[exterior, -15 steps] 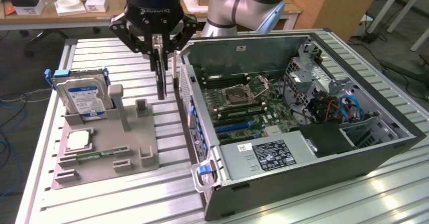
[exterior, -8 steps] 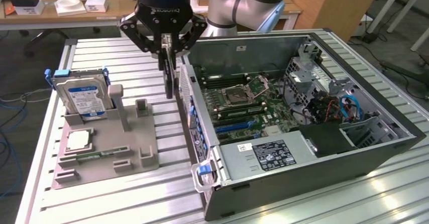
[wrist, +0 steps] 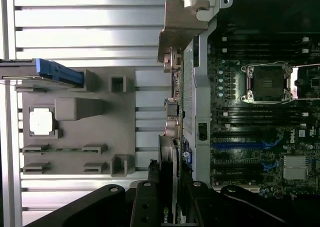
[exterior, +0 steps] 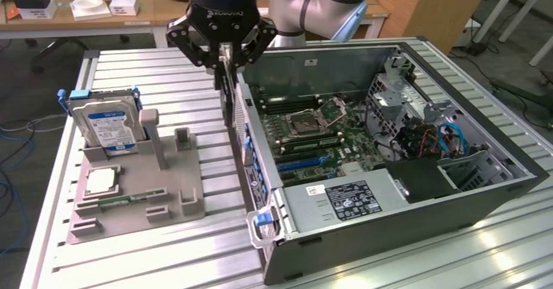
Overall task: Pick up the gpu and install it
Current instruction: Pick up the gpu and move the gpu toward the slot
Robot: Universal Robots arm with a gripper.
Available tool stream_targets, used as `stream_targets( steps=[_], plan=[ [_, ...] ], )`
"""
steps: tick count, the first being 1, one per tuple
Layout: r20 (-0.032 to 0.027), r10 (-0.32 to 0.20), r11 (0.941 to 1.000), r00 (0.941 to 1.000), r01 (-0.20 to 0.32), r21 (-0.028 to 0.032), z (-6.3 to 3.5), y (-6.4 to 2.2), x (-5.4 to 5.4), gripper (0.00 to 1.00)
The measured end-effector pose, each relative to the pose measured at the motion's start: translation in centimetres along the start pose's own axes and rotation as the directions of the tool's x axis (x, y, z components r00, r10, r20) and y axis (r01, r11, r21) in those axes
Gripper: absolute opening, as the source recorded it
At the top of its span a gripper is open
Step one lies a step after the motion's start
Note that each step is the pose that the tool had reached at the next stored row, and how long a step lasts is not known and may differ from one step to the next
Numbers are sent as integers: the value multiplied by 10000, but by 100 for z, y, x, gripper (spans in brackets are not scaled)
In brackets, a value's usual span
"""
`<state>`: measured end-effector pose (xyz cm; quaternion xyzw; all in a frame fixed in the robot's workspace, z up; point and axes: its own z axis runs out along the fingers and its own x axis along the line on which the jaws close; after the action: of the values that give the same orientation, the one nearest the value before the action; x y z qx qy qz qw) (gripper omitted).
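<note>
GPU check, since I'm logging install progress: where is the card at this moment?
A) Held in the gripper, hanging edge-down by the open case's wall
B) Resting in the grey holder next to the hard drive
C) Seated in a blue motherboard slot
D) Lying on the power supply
A: the gripper is clamped on the gpu, which hangs upright beside the wall of the case, with the blue slot bare.

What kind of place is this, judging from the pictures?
Probably a robotics lab or workshop: a robot arm's gripper holds the gpu at the edge of an open computer case on a slatted metal table, with a grey parts fixture nearby and a cluttered desk behind.
</note>
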<state>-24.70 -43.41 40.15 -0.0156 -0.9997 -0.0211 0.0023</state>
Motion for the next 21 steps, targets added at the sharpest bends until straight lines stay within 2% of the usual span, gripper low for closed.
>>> stream_targets(
  steps=[8,11,15,17,21],
  plan=[
    [-13,2,10000,10000,-2,6,-1,5,-155,26],
    [-47,2,10000,10000,-2,73,-1,7,-227,26],
    [-103,6,9998,9999,-4,219,-3,9,-306,26],
    [-116,7,9997,9999,-5,240,-3,10,-337,26],
    [-118,8,9997,9999,-5,243,-3,12,-400,26]
  ],
)
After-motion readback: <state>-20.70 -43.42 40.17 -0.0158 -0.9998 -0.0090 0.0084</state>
